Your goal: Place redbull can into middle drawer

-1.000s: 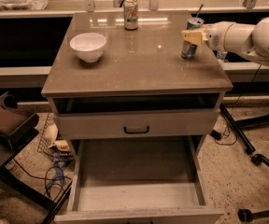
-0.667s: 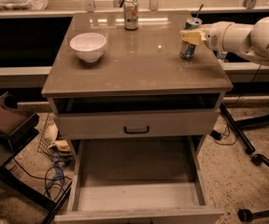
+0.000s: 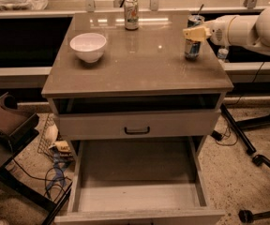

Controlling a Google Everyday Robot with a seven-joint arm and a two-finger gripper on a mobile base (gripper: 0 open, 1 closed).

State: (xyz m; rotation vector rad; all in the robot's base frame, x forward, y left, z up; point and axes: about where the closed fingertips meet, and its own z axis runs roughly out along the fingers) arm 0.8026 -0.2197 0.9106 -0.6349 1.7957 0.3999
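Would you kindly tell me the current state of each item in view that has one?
redbull can: upright on the cabinet top, right side.
gripper: at the redbull can's upper part.
middle drawer: pulled open, floor bare.
drawer with black handle: shut.
white bowl: upright.
green-and-orange can: upright, at the back.

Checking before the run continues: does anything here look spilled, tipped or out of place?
Nothing stands out. The redbull can, with the gripper at its top, the printed can and the bowl all stand upright, no spill; the middle drawer is pulled out, bare.
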